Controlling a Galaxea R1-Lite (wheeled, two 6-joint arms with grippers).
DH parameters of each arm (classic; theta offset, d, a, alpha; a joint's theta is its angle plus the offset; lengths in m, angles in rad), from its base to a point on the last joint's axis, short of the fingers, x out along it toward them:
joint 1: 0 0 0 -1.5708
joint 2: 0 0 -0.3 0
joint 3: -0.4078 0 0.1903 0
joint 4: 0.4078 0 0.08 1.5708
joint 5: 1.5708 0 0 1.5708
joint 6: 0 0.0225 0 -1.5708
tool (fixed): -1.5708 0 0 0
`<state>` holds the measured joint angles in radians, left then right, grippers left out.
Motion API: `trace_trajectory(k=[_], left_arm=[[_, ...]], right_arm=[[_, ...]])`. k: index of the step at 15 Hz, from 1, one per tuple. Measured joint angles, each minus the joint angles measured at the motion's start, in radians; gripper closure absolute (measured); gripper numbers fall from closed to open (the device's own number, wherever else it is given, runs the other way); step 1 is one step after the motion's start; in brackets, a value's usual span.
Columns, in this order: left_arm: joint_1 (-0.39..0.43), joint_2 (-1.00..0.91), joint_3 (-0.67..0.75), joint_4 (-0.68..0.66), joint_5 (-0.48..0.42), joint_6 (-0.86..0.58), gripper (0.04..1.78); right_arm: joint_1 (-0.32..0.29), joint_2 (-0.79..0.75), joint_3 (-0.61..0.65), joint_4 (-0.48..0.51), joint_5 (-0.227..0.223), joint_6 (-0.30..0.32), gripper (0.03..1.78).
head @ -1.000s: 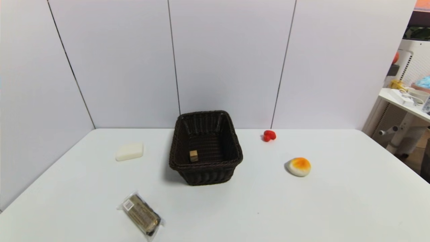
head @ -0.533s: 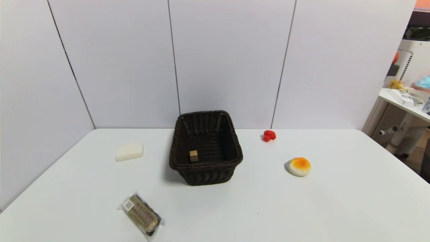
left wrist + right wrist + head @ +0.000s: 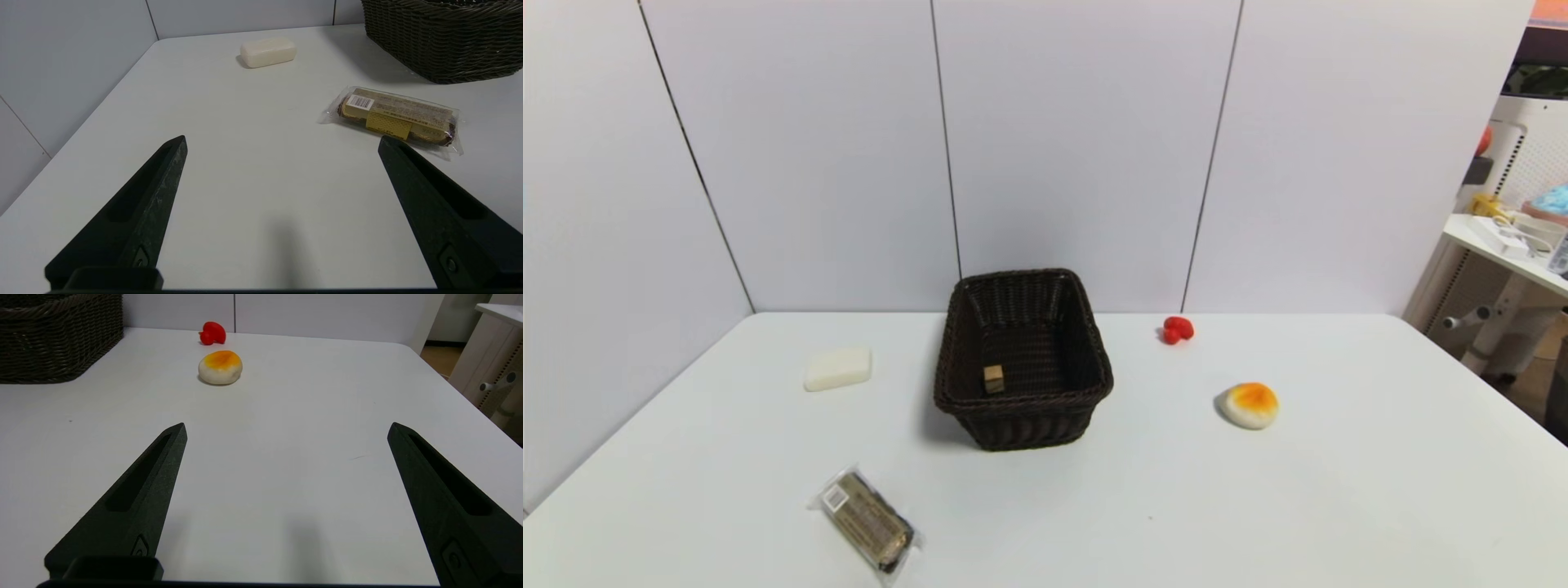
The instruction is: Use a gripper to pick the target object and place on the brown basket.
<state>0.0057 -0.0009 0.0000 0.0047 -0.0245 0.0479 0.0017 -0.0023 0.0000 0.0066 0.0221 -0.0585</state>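
On the white table (image 3: 1258,506) in the head view, the brown basket (image 3: 1023,402) stands mid-table toward the far wall, and the target object (image 3: 993,379) already lies on its floor by the near-left corner; neither arm shows here. A cream bar (image 3: 838,367) lies left, a wrapped snack (image 3: 866,520) near-left, a red piece (image 3: 1177,329) and an orange-topped lump (image 3: 1250,405) right. From the left wrist, the left gripper (image 3: 282,143) hovers low with fingers spread wide and empty, the snack just beyond; its white barcode label and gold print are too small to read. From the right wrist, the right gripper (image 3: 286,430) is likewise spread and empty. The task looks finished; a needless reach could nudge the basket or grab a decoy.
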Motion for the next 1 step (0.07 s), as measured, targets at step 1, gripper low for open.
trace_trajectory(k=[1], left_arm=[[0.000,0.000,0.000,0.000,0.000,0.000,0.13]], right_arm=[[0.000,0.000,0.000,0.002,0.001,-0.009,0.12]])
